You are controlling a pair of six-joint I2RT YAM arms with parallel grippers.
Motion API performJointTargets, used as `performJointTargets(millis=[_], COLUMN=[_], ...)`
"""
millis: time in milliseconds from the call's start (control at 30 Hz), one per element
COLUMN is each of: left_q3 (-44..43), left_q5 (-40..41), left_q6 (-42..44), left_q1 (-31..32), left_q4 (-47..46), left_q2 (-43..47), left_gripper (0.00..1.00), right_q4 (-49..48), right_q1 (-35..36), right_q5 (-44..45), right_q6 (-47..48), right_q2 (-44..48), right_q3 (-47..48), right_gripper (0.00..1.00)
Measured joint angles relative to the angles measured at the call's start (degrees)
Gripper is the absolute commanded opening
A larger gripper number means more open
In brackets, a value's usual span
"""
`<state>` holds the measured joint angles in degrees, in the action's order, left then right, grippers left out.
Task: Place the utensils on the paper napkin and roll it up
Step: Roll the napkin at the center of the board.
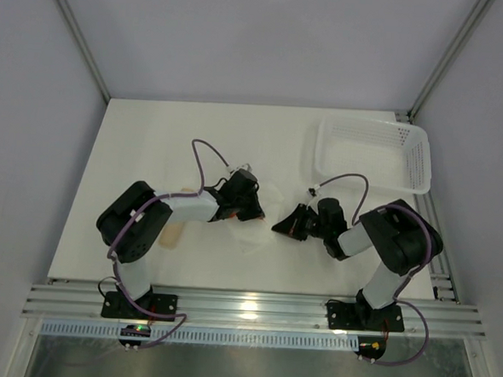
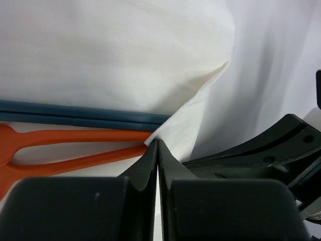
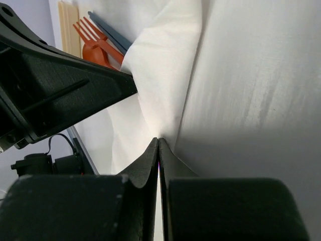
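Observation:
The paper napkin (image 1: 257,237) lies between my two grippers, folded up over the utensils. In the left wrist view the napkin (image 2: 150,60) covers the ends of an orange utensil (image 2: 75,145) and two dark blue sticks (image 2: 75,113). My left gripper (image 2: 158,142) is shut, pinching a corner of the napkin. My right gripper (image 3: 158,140) is also shut, on a raised fold of the napkin (image 3: 160,75). Beyond that fold show an orange fork (image 3: 93,40) and a blue stick (image 3: 113,33). From above, the left gripper (image 1: 254,211) and right gripper (image 1: 277,228) nearly meet.
A white perforated basket (image 1: 416,156) stands at the back right of the table. A beige piece (image 1: 174,232) lies beside the left arm, and pale wooden sticks (image 3: 67,22) show past the fork. The left arm's black body (image 3: 55,90) crowds the right wrist view.

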<state>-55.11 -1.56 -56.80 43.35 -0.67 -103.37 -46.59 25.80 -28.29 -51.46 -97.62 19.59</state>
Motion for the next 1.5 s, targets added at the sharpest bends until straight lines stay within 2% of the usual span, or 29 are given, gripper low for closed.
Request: performJointTargets(millis=[233, 367, 500, 700, 833, 1100, 1300, 1500], left_q3=[0.0, 0.0, 0.0, 0.0, 0.0, 0.0, 0.0, 0.0], left_q5=[0.1, 0.1, 0.1, 0.1, 0.1, 0.1, 0.1, 0.1], left_q6=[-0.1, -0.1, -0.1, -0.1, -0.1, -0.2, -0.2, -0.2], left_q1=[-0.2, -0.2, -0.2, -0.2, -0.2, -0.2, -0.2, -0.2], left_q4=[0.0, 0.1, 0.1, 0.2, 0.2, 0.2, 0.3, 0.3], left_q2=[0.0, 0.0, 0.0, 0.0, 0.0, 0.0, 0.0, 0.0], left_gripper=[0.00, 0.00, 0.00, 0.00, 0.00, 0.00, 0.00, 0.00], right_q4=[-11.5, -14.4, -12.7, -4.0, -0.4, 1.5, -3.1, -8.6], right_q1=[0.0, 0.0, 0.0, 0.0, 0.0, 0.0, -0.2, -0.2], right_q5=[-2.8, -2.8, -2.6, -2.3, -2.4, -3.0, -4.9, -6.0], right_q6=[-2.8, -3.4, -3.2, -0.4, 1.5, 2.9, 1.4, -0.6], right_q2=[-6.5, -7.3, -5.7, 3.8, 6.8, 5.1, -1.6, -4.6], right_q3=[-1.0, -1.9, -2.3, -2.4, -1.3, -1.1, -1.0, -1.5], right_gripper=[0.04, 0.04, 0.03, 0.04, 0.04, 0.04, 0.04, 0.04])
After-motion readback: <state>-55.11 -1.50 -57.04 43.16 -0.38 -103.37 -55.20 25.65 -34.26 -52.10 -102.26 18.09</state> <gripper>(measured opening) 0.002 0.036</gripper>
